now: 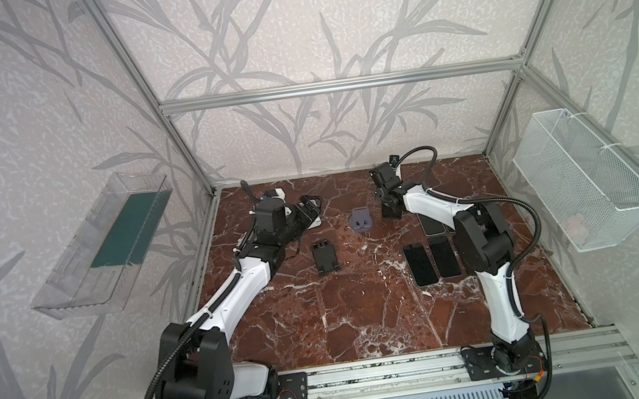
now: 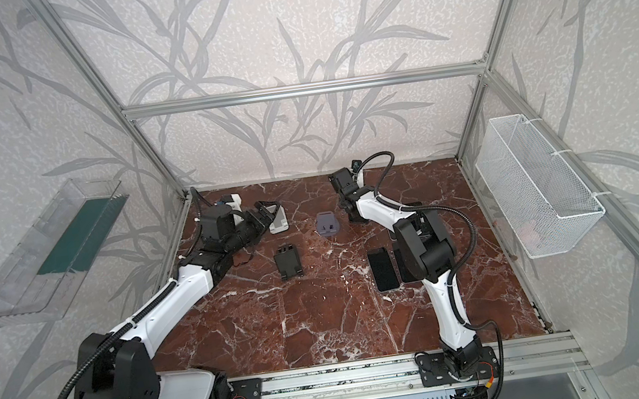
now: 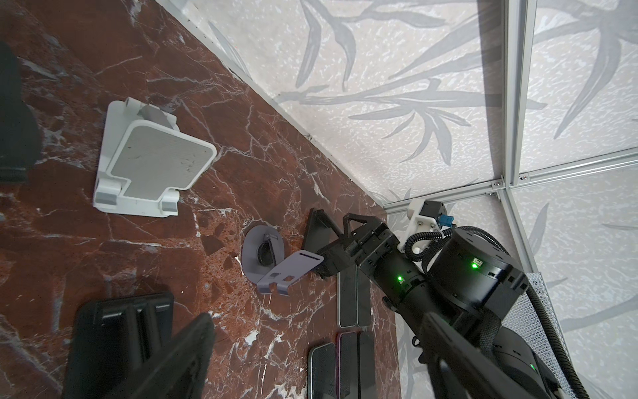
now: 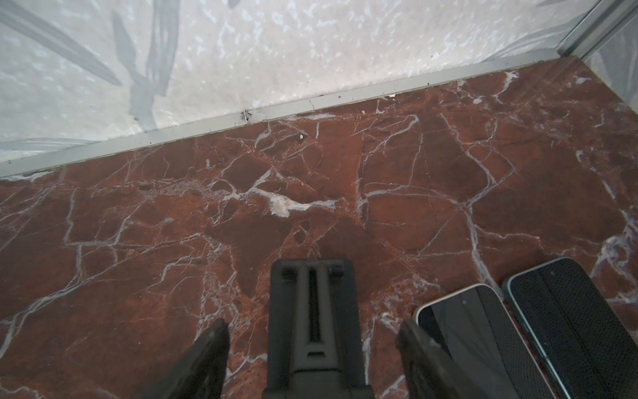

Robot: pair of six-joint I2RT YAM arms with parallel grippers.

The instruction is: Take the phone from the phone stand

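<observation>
Several dark-screened phones lie flat on the marble table at the right, also seen in the left wrist view. An upright black phone stand holds nothing. My right gripper is open, one finger on each side of the stand with gaps between; in a top view this gripper hangs over the stand. A white stand at the back left is empty too. My left gripper hovers open just beside the white stand, with nothing between its fingers.
A grey stand sits at mid-table, and a second black stand lies flat in front of it. A clear bin hangs on the left wall and a white mesh basket on the right. The back wall is close behind the right gripper.
</observation>
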